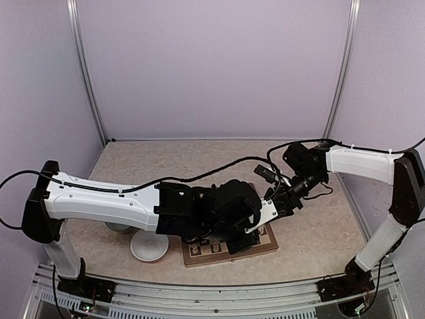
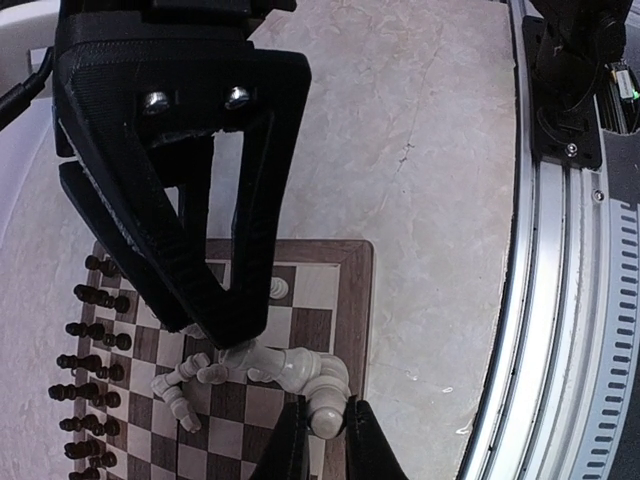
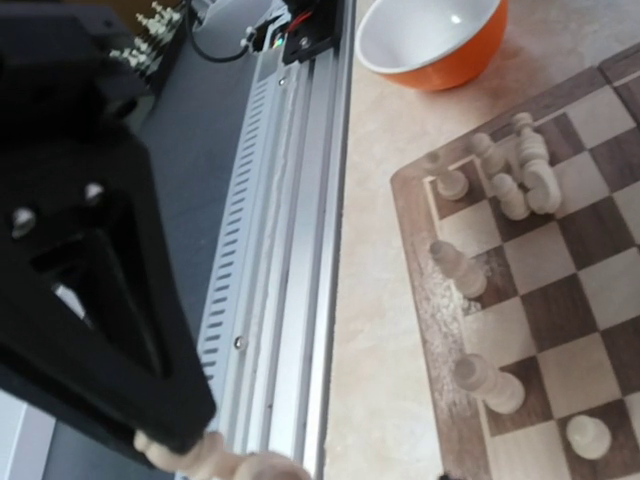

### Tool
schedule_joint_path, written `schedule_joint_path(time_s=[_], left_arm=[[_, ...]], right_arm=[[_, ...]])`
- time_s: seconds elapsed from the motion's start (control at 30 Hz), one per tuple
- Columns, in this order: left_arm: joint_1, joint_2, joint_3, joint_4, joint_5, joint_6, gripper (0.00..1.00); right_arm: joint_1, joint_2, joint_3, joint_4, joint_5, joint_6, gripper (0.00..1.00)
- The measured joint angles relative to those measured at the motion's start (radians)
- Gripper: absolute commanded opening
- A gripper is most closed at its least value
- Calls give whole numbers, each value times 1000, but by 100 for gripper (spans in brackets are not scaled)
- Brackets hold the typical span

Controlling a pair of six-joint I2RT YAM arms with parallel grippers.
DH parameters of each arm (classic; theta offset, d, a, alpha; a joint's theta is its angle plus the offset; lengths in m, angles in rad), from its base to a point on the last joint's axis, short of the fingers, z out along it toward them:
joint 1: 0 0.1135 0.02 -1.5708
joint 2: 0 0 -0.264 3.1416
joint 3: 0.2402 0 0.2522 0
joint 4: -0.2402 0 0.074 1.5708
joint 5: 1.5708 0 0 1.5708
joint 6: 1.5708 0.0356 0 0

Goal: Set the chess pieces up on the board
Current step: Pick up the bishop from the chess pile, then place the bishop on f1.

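The board (image 2: pixel 358 300) lies near the table's front rail, half hidden under both arms in the top view (image 1: pixel 199 254). My left gripper (image 2: pixel 328 428) is shut on the rounded end of a cream chess piece (image 2: pixel 330 408) over the board's near edge. That piece is held well above other cream pieces (image 2: pixel 180 395) that lie tumbled on the squares. My right gripper (image 2: pixel 205 332) reaches in from the other side, fingers apart, tips at the other end of the held piece. Dark pieces (image 2: pixel 95 335) stand in two rows on the far side. More cream pieces (image 3: pixel 520 170) stand and lie along one edge.
An orange bowl with a white inside (image 3: pixel 430 45) sits just off the board's corner. In the top view it shows as the white bowl (image 1: pixel 149 246), with a greenish bowl (image 1: pixel 118 227) behind it. The metal rail (image 3: pixel 280 250) runs close along the board. The right arm's base (image 2: pixel 570 80) is bolted to it.
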Motion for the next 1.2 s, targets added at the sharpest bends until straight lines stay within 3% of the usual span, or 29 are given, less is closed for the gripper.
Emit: schedule_joint_path(time_s=[0.4, 0.73, 0.97, 1.2], left_arm=[[0, 11, 0, 6, -5, 0, 0], [0, 11, 0, 6, -18, -1, 0], [11, 33, 1, 5, 12, -29, 0], [51, 119, 35, -39, 62, -105, 0]], right_arm=[[41, 21, 11, -26, -1, -39, 33], [53, 37, 16, -49, 0, -75, 1], [15, 26, 24, -5, 25, -50, 0], [-192, -64, -19, 166, 69, 45, 0]])
